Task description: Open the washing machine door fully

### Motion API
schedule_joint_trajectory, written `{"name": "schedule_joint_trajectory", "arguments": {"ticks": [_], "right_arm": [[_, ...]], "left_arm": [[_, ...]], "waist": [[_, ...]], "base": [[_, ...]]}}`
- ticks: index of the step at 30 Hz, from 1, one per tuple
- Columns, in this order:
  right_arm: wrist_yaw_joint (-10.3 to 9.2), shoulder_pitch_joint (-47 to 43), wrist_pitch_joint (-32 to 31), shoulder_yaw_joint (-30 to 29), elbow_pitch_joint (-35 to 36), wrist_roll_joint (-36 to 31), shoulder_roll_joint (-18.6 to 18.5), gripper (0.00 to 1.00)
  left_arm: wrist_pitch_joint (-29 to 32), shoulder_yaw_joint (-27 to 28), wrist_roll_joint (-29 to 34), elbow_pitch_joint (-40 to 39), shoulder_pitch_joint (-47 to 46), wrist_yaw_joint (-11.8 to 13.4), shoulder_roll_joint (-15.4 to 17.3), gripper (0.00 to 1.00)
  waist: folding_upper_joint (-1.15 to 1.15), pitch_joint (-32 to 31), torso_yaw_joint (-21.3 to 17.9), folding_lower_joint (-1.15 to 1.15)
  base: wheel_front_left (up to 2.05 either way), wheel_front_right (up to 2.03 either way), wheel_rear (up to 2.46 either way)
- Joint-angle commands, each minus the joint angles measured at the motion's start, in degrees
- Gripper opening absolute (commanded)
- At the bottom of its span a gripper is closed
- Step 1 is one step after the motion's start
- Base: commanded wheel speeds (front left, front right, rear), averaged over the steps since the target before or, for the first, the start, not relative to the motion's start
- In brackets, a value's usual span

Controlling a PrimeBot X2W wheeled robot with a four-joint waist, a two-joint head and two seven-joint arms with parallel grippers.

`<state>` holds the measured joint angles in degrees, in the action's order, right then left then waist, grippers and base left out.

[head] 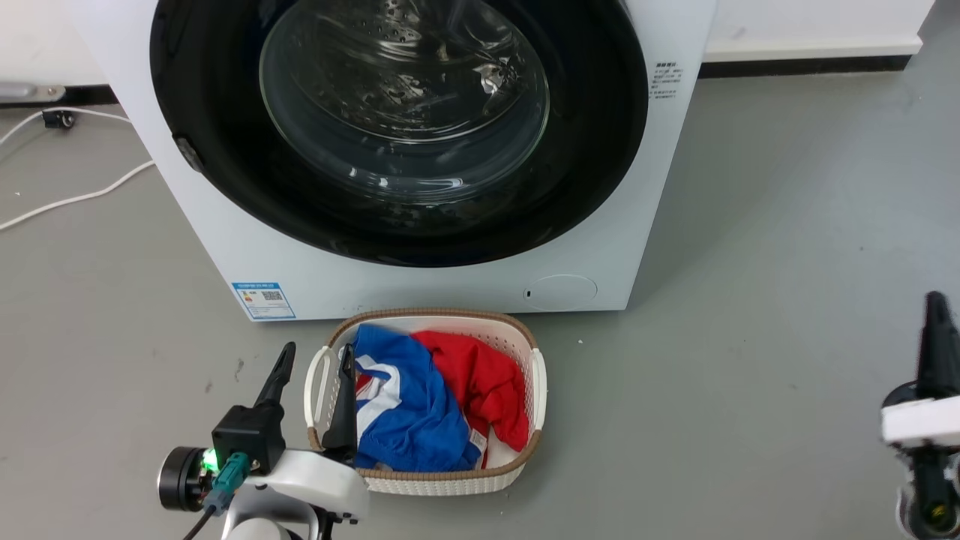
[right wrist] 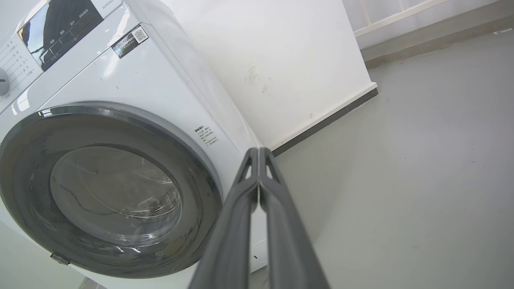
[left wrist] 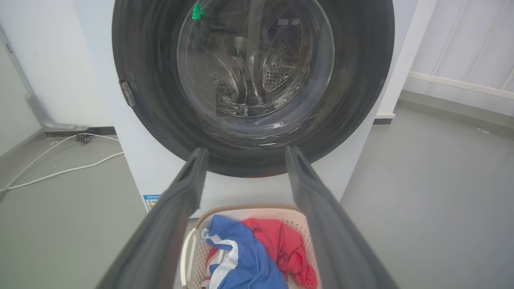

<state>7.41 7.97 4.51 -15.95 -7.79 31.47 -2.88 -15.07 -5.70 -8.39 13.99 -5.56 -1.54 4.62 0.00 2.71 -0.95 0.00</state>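
**Fingers holding nothing, door lying closed**

Nearest, on the left, the left gripper (head: 317,351) is hovering low with its two dark fingers (head: 275,379) spread well apart and gripping nothing. The right-hand finger is crossing in front of the left end of the laundry basket (head: 442,313); I cannot tell whether it is touching the rim. Well off to the right, the right gripper (right wrist: 259,149) is hanging over bare grey floor (head: 750,262), its fingers pressed tightly together with nothing between them.

The basket is sitting just in front of the washing machine (head: 450,289), near its lower edge, and is carrying a blue garment (head: 412,405) beside a red garment (head: 480,375).

Beyond it, the washing machine door (head: 225,150) is lying closed flat against the white front, spanning nearly the machine's full width. Its glass window is showing the perforated drum behind. A small grey fitting (head: 187,152) is sitting on the door's left edge.

Wide open floor is stretching away to the right of basket and machine. On the left, a white cable (head: 75,199) is trailing across the floor towards the wall.
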Motion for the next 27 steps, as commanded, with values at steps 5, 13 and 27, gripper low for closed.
{"name": "schedule_joint_trajectory", "arguments": {"ticks": [5,13,27], "right_arm": [[0.14,7.05,-0.21,-6.59,-5.07,6.50,0.00,0.00],[0.14,20.33,-6.61,-15.73,-12.11,27.45,-0.27,0.00],[0.15,44.25,-22.81,-26.45,-29.95,48.61,-9.15,0.00]], "left_arm": [[-0.15,-0.12,0.18,-0.73,-2.24,-0.24,-0.38,1.00],[-0.15,-0.28,0.65,-2.37,-5.44,0.35,-0.81,1.00],[-0.15,-1.04,1.01,-4.51,-9.54,0.47,-1.37,1.00]], "waist": [[0.00,3.16,0.58,0.00],[0.00,9.14,1.14,0.00],[0.00,16.01,3.20,0.00]], "base": [[0.00,0.00,0.00],[0.00,0.00,0.00],[0.00,0.00,0.00]]}}
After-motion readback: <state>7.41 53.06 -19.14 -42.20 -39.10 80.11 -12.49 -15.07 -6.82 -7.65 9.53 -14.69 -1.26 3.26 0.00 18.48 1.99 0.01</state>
